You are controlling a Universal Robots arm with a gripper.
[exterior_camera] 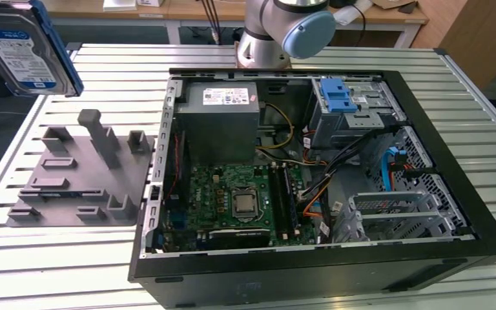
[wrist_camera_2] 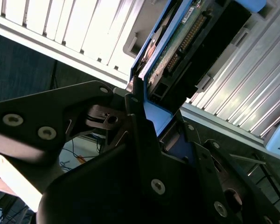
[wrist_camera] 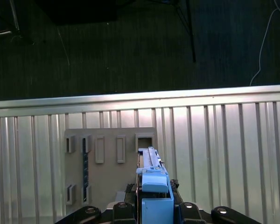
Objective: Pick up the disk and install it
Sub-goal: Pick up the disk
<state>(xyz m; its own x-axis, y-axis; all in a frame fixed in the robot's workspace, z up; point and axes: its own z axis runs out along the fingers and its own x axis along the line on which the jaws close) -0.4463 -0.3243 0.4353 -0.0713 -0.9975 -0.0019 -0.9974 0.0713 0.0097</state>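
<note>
In the exterior view the disk (exterior_camera: 26, 50) hangs upright in the air. Its white-and-blue label faces the camera and carries print and barcodes, but I cannot read them. The grey fixture (exterior_camera: 82, 173) on the desk (exterior_camera: 59, 258) lies below it. The open computer case (exterior_camera: 317, 174) is well apart from my gripper.

In the second wrist view my gripper (wrist_camera_2: 154, 109) is closed on the disk, with the jaws pressing the blue carrier frame (wrist_camera_2: 159, 119) at one end. The green circuit board (wrist_camera_2: 182, 39) is bare there. I judge the disk to be stiff, rather heavy and sensitive to shocks, so the frame's sides are the right place to hold. The smooth plastic could slip.

In the first wrist view the disk stands edge-on between my jaws, directly above the fixture.
</note>
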